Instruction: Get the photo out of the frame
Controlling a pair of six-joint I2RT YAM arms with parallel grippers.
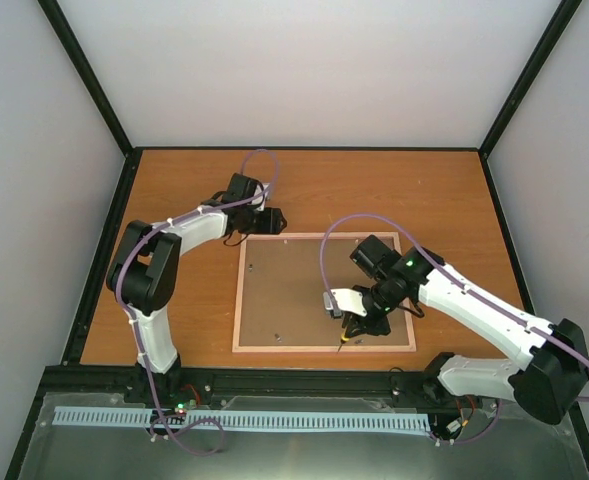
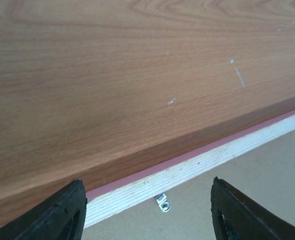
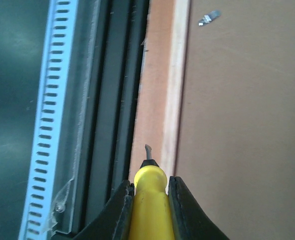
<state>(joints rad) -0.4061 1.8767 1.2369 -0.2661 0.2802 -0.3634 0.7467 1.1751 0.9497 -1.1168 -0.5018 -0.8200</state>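
Note:
The pink frame (image 1: 238, 300) lies face down on the wooden table, with its brown backing board (image 1: 294, 290) up. The photo is hidden under the board. My left gripper (image 1: 272, 220) is open at the frame's far left edge; in the left wrist view its fingers (image 2: 62, 212) straddle the frame's pale rim (image 2: 187, 170) and a small metal clip (image 2: 162, 202). My right gripper (image 1: 356, 328) is shut on a yellow-handled tool (image 3: 148, 200). The tool's bent metal tip (image 3: 148, 150) hovers over the frame's near rim (image 3: 170, 100).
Small metal clips sit on the backing board near its edges (image 1: 277, 337), and one shows in the right wrist view (image 3: 209, 18). A black rail (image 1: 294, 378) and a white slotted duct (image 1: 234, 420) run along the table's near edge. Grey walls enclose the table.

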